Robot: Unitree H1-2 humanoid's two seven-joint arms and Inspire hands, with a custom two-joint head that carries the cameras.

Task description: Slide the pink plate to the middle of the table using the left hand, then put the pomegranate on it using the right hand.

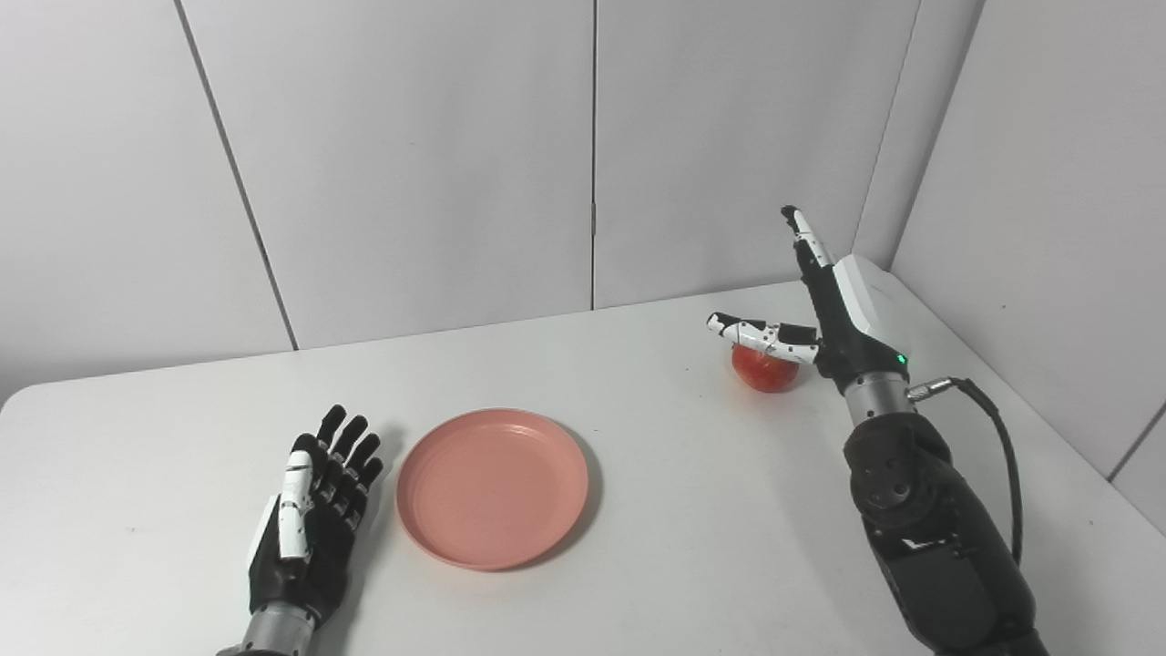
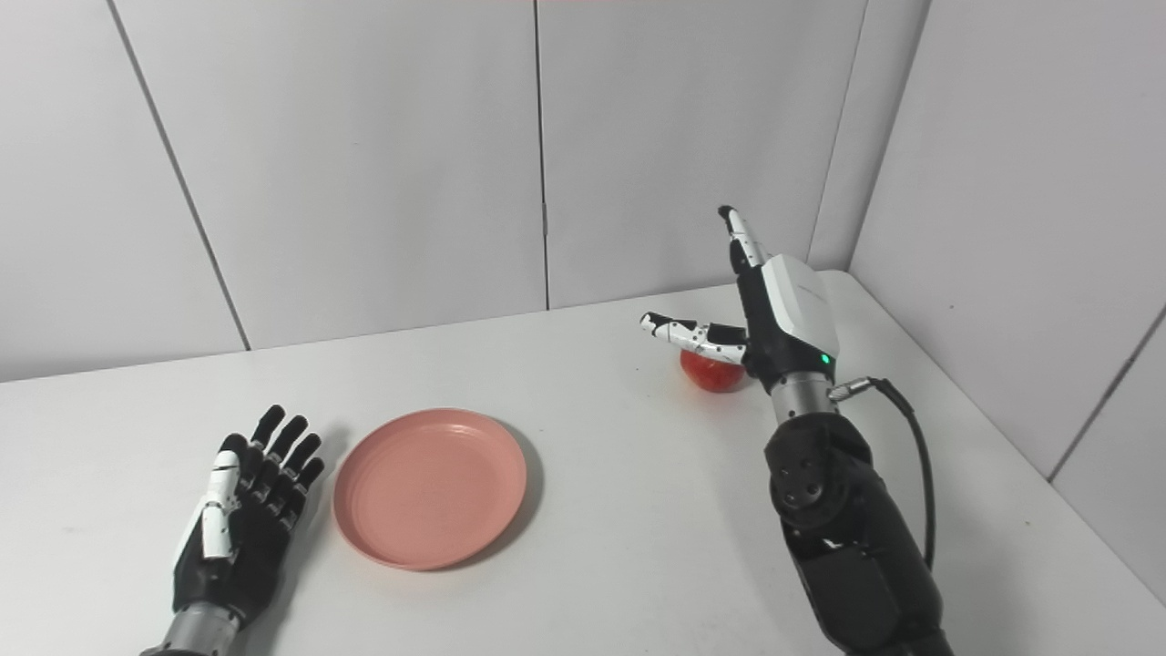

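Over on the far right of the white table [image 1: 692, 510], the right hand [image 1: 824, 314] hangs spread wide above the pomegranate [image 1: 763, 369], thumb stretched out across the top of the fruit and the fingers [image 1: 806, 239] pointing up and away, gripping nothing. Whether that thumb actually brushes the red skin, I cannot tell from here. The pomegranate itself sits on the tabletop, close to the back corner where the wall panels meet, well apart from the plate. Down at the near left, the left hand [image 1: 310, 519] lies flat and relaxed just beside the rim of the pink plate [image 1: 492, 487], fingers loose, holding nothing and, by the look of the sliver of table between them, not touching it. The plate lies a little left of centre, so I'd judge the sliding step done or as good as done, and the action now belongs to the right side: this is the reach for the fruit. What it calls for next, in my reading, is a drop of the palm onto the pomegranate and a firm wrap of fingers round a smooth, round body that will want to roll, then a lift and a carry leftward and nearer, across open table, to set it down inside the plate's rim.
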